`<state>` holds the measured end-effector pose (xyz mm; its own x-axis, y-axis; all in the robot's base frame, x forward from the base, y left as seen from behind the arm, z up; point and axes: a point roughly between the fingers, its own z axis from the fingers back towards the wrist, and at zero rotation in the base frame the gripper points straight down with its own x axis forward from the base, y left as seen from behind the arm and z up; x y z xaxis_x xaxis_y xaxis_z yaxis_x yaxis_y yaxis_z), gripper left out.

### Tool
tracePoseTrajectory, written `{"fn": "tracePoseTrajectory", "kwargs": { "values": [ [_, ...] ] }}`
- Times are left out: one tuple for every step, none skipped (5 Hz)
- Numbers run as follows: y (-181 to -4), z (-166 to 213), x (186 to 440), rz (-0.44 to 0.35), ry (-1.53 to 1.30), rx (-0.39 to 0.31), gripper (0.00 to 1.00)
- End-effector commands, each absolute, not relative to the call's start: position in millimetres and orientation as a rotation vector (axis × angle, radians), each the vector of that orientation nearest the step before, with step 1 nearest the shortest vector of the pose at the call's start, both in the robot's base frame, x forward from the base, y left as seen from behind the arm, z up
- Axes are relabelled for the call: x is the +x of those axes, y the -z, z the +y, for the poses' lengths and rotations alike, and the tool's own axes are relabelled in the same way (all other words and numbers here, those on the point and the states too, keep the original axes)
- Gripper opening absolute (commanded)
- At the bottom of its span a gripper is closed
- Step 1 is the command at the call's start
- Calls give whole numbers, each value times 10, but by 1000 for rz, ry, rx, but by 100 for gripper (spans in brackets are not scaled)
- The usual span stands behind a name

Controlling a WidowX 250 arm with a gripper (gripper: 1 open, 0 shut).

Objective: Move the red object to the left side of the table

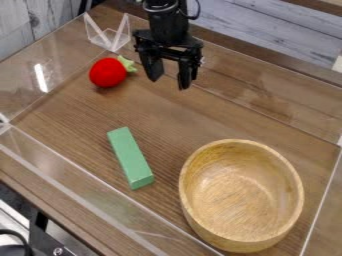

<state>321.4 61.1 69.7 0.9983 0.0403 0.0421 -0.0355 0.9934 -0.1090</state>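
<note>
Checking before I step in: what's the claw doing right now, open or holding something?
Claw: open, holding nothing; it hangs to the right of the red object, not touching it.

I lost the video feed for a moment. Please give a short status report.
Gripper open, empty, pointing down, right of the red object. Red object on the table, untouched. Green block and wooden bowl nearer the camera, not in the way.
</note>
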Motion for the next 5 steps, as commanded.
{"fn": "tracePoseTrajectory", "kwargs": {
  "values": [
    [-873,802,3382,-108,-37,-84,100],
    [-859,856,3367,-112,-77,-83,100],
    [-845,900,3347,-116,-114,-81,100],
    [-975,956,3346,-113,-106,-79,100],
    [-1092,999,3362,-114,-89,-76,100]
  ]
}}
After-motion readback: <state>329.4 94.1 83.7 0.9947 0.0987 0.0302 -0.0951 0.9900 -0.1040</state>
